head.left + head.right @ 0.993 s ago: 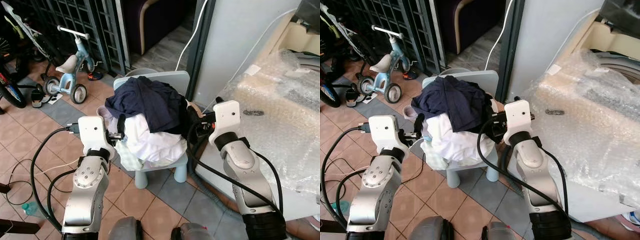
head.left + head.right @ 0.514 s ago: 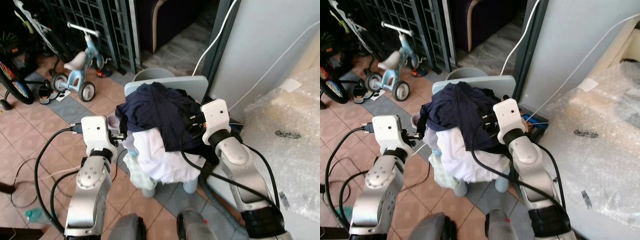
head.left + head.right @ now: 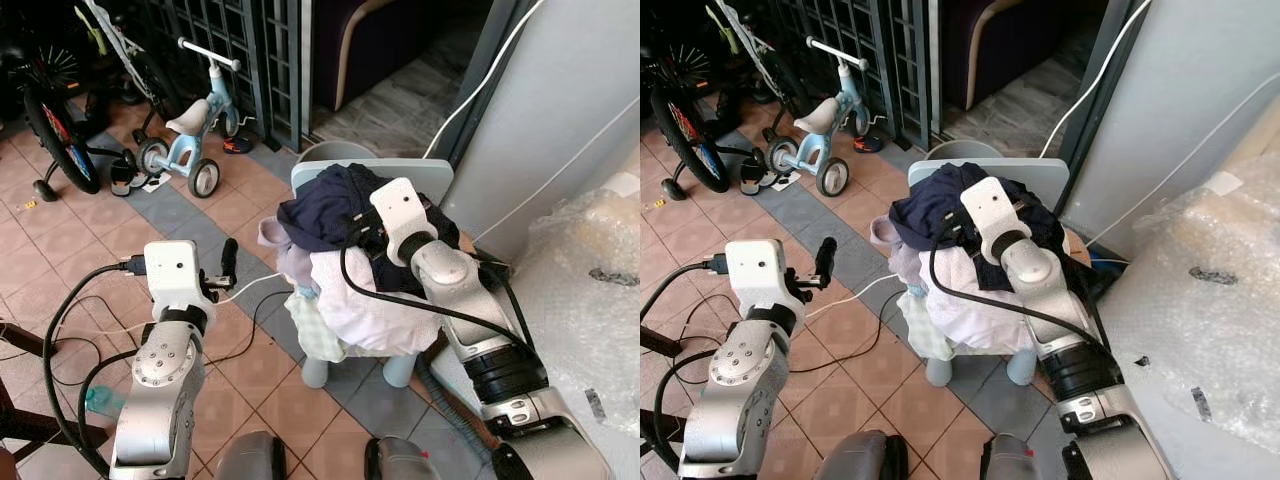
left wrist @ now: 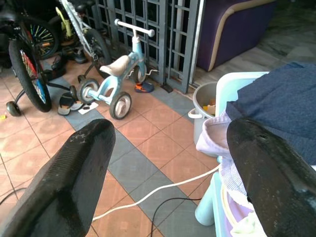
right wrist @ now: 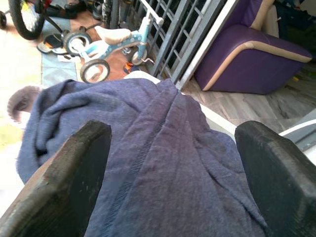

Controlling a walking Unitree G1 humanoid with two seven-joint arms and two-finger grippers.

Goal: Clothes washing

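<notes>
A pile of clothes lies on a small pale blue child's chair [image 3: 425, 180]. A navy garment [image 3: 320, 212] tops it, with white garments [image 3: 375, 300] and a checked cloth underneath. My right gripper [image 5: 168, 163] is over the top of the pile, open, with the navy garment [image 5: 163, 148] spread between its two fingers [image 5: 64, 182]. To the left of the chair my left gripper [image 4: 168, 168] stands open above the floor tiles, apart from the pile, with nothing between its fingers [image 3: 228, 262].
A bubble-wrapped washing machine [image 3: 605, 260] stands at the right. A grey bucket [image 3: 335, 152] sits behind the chair, by a metal gate [image 3: 250, 40]. A blue tricycle [image 3: 195, 130] and a bicycle [image 3: 55, 120] stand at the left. Cables [image 3: 250, 295] trail over the tiles.
The view has swung left. My right gripper has moved from the pile's right side over onto the navy garment. My left gripper now stands further from the pile.
</notes>
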